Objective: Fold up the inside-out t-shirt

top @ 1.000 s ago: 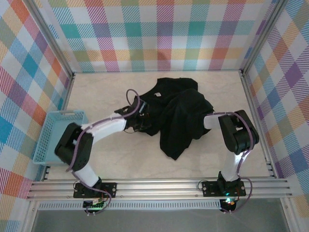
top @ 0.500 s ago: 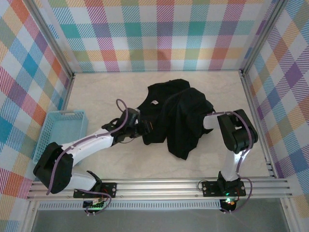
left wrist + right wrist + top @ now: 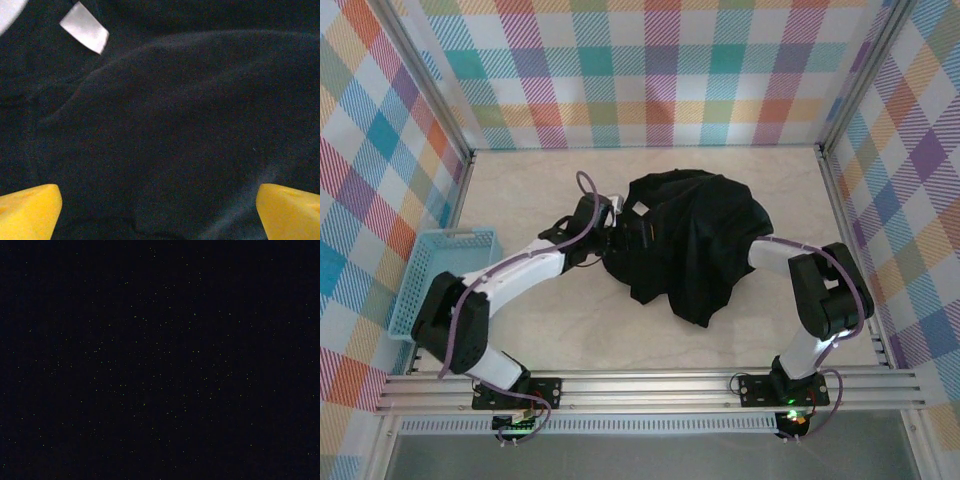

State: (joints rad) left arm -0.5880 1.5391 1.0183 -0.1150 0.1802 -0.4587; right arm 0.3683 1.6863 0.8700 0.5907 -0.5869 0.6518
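Draping in soft rumpled folds, the black t-shirt (image 3: 690,235) forms a dome.

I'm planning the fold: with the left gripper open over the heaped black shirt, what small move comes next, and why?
Probably lower the left gripper and pinch the t-shirt beside its white tag: the jaws stand wide, holding nothing, and it lies bunched.

Left arm (image 3: 520,275) and right arm (image 3: 825,300): white link shells between bulky black joint housings, each trailed by a looping purple-grey cable (image 3: 590,187). Each is bolted to a black base plate (image 3: 515,390); a green light (image 3: 790,403) glows at the right one. Left gripper (image 3: 160,217): yellow fingertips (image 3: 31,210).
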